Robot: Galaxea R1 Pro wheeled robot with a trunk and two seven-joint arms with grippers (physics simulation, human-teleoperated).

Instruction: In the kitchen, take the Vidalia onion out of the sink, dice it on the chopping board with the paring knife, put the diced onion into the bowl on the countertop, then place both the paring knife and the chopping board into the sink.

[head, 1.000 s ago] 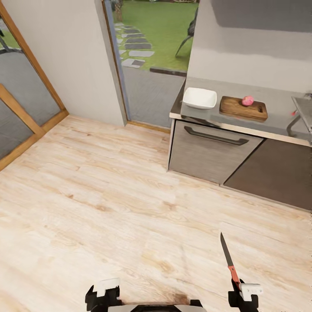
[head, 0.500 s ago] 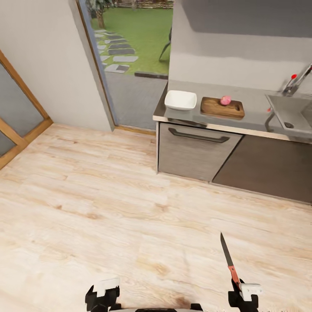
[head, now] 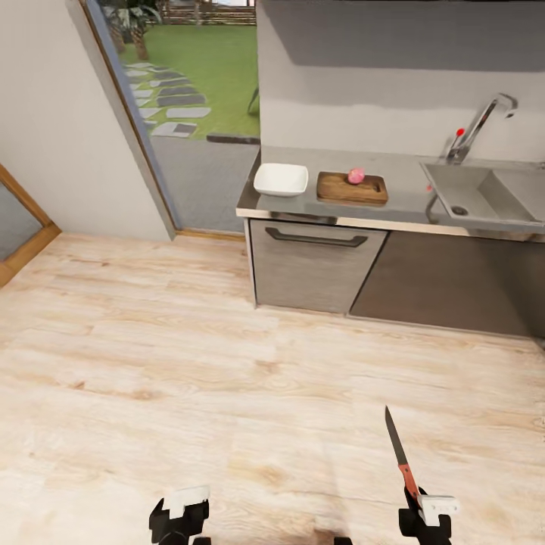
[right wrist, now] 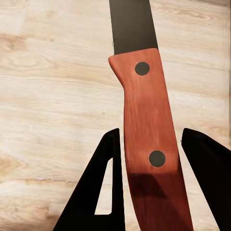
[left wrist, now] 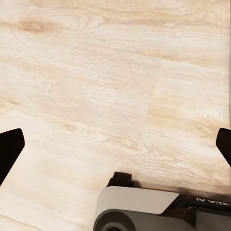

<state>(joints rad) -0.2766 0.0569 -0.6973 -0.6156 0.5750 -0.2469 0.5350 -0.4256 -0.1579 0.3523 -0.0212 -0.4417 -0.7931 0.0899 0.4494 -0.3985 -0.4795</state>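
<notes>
Right gripper (head: 421,506) fingers clamp the paring knife (head: 399,454), blade toward twelve o'clock for dicing the Vidalia onion (head: 356,175) waiting on the chopping board (head: 351,189); left gripper (head: 180,509) fingers apart, empty.

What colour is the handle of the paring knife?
Reddish-brown with two dark rivets; the paring knife shows best in the right wrist view.

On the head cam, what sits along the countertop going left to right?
Bowl → chopping board with the Vidalia onion resting on it → sink, with the tap behind it. All stand on the countertop.
</notes>
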